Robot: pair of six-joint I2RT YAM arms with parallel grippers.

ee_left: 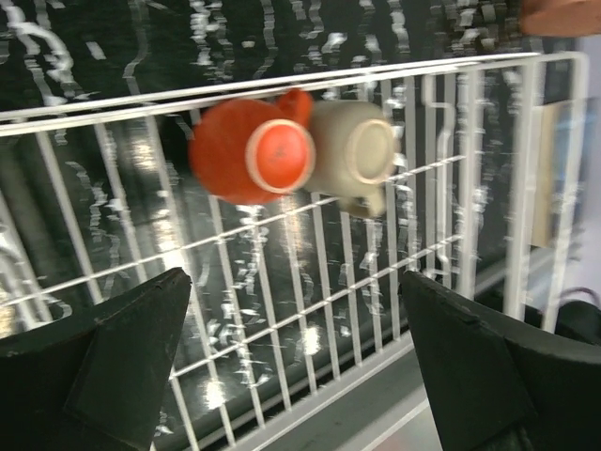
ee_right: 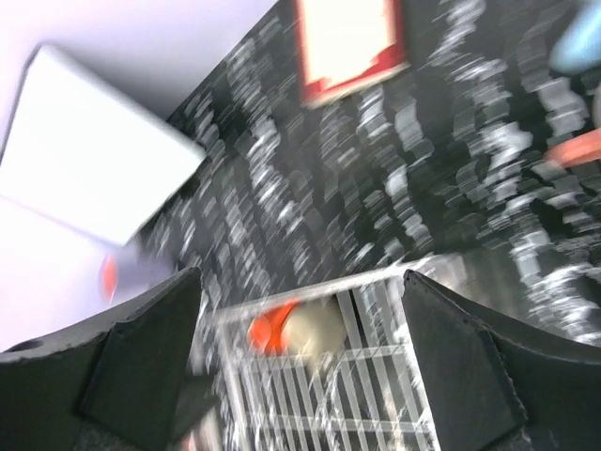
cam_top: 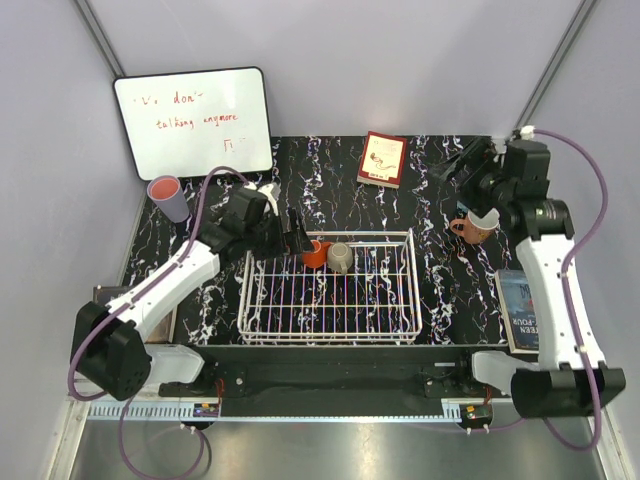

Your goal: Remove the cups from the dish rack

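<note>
The left claw (ee_left: 293, 282) stands wide still short of the orange-red cup (ee_left: 252, 150), which touches the grey-olive cup (ee_left: 362, 150) at the far edge of the dish rack (cam_top: 340, 305), so a finger could snag the rack or knock both cups askew (the right claw (ee_right: 300, 277), wide and empty, hangs over the worktop (cam_top: 440, 300)).

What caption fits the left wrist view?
Open left gripper facing the orange-red cup and grey-olive cup in the dish rack.
</note>
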